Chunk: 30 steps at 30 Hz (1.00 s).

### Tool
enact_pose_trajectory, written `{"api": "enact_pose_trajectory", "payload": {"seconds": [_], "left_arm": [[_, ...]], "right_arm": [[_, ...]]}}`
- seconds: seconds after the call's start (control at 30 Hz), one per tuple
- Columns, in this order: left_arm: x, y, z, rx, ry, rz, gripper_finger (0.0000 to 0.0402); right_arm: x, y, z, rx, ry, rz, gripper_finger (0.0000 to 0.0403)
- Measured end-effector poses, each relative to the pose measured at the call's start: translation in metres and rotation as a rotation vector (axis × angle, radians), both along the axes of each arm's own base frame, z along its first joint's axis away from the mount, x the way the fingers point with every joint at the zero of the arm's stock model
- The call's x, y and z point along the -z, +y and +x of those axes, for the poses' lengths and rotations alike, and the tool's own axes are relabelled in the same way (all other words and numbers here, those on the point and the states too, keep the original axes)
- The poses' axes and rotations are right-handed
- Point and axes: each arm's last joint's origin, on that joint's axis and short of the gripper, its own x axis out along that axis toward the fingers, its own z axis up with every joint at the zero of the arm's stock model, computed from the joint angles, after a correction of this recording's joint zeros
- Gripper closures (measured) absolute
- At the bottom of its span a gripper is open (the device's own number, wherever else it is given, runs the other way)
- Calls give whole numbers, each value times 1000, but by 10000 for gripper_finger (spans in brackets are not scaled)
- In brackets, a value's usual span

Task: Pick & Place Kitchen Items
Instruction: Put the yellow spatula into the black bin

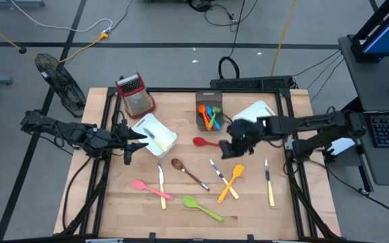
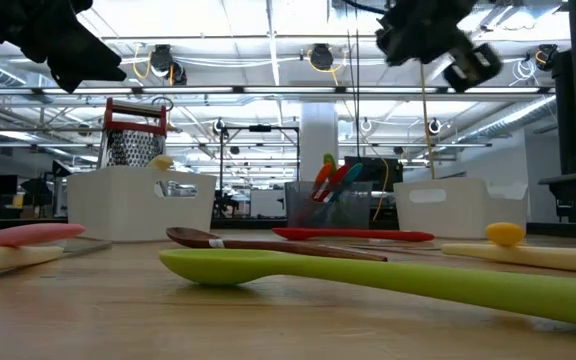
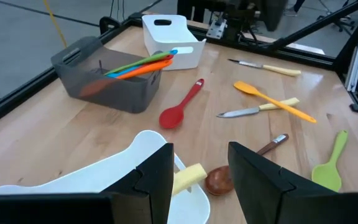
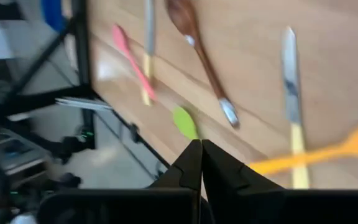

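Wooden table (image 1: 248, 202), glossy plastic green spoon (image 2: 368, 278)

Grey floor (image 1: 161, 27) with cables; bright ceiling lights (image 2: 268, 20) overhead.

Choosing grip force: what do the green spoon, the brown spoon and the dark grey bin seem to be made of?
Green spoon: probably soft plastic or silicone, smooth with a dull sheen. Brown spoon: looks like varnished wood, glossy bowl, metal band on handle. Dark grey bin: translucent smoky plastic; utensils show through.
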Motion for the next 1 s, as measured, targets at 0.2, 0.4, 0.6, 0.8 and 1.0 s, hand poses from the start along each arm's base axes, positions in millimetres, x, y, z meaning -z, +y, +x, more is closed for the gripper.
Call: {"api": "enact_pose_trajectory", "payload": {"seconds": [0.2, 0.4, 0.6, 0.8, 1.0], "left_arm": [[0, 0, 0, 0, 0, 0, 247], [0, 0, 0, 0, 0, 0, 247], [0, 0, 0, 0, -1, 0, 247], [0, 0, 0, 0, -1, -1, 247], [0, 0, 0, -2, -2, -4, 247]], "right_arm": [[6, 23, -8, -47, 89, -37, 395], [14, 35, -18, -67, 189, -32, 373], [41, 41, -26, -71, 266, -21, 331], [65, 43, -28, -31, 267, 86, 282], [82, 43, -28, 10, 214, 141, 246]]}}
